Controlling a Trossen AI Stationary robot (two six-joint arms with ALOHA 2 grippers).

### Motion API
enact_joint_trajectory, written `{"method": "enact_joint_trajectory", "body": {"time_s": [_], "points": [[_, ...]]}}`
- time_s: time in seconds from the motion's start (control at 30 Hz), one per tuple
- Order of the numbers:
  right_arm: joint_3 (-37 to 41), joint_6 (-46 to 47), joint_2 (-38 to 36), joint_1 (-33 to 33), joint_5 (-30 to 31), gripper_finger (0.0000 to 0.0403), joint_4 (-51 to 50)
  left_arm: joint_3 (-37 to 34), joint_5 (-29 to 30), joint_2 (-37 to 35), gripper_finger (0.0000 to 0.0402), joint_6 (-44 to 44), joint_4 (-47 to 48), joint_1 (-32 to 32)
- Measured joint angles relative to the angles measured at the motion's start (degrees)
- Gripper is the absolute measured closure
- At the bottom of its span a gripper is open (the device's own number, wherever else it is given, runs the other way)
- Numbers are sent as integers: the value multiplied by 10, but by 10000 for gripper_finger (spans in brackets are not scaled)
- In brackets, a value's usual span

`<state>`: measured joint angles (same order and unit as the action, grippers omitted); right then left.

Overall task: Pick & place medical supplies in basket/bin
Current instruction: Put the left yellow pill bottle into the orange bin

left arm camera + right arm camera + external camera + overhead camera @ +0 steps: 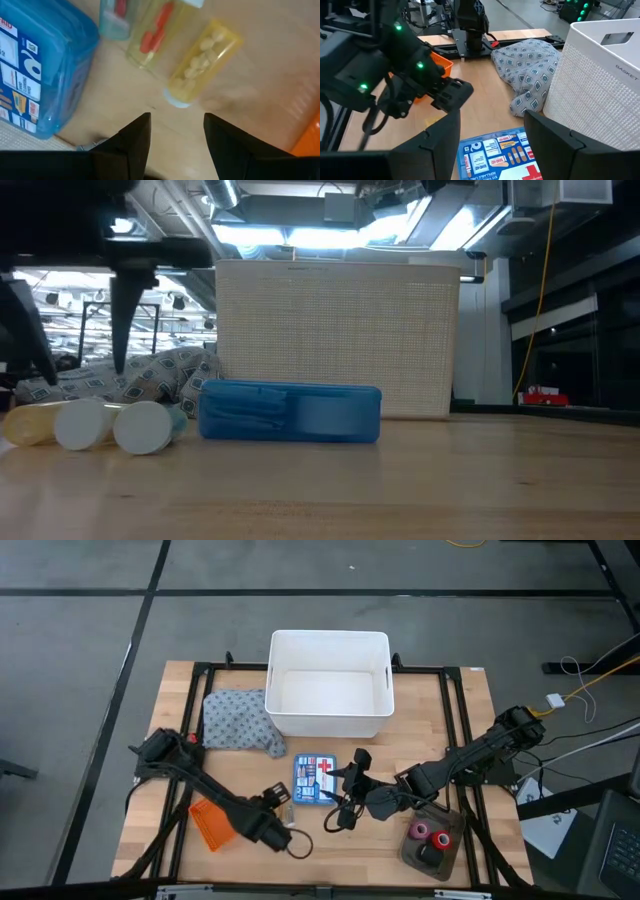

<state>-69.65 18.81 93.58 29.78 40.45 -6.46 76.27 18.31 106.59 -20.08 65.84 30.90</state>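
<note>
The left claw [172, 131] hangs open and empty over three vials [202, 55] beside the blue first-aid box [314, 778]. The right claw [490, 135] hovers open and empty above that box on the bench [470, 720].

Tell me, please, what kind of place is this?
Probably a robotics lab or workshop in an industrial hall: a wooden table with mounted robot arms, a bare concrete floor with trailing cables, and exposed ceiling ducts.

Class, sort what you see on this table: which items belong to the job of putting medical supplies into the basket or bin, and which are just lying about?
Belongs to the job:
- white bin
- orange basket
- yellow vials
- grey cloth
- tape rolls
- blue first-aid box, likely

Just lying about:
- dark tray under the rolls
- cables off the table
</note>
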Motion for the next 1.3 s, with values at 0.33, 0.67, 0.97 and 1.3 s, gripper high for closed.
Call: {"method": "enact_joint_trajectory", "body": {"time_s": [0.33,0.67,0.97,1.3], "points": [[0,-3,0,0,-10,183,0,0,-59,0,231,-35,-28,-19],[0,-6,0,0,-10,183,0,0,-64,34,231,-57,-44,-18],[0,-6,0,0,-10,183,0,2,-61,88,236,-64,-30,-18],[0,-6,0,0,-10,183,0,0,-67,65,308,-10,-13,-18]]}}
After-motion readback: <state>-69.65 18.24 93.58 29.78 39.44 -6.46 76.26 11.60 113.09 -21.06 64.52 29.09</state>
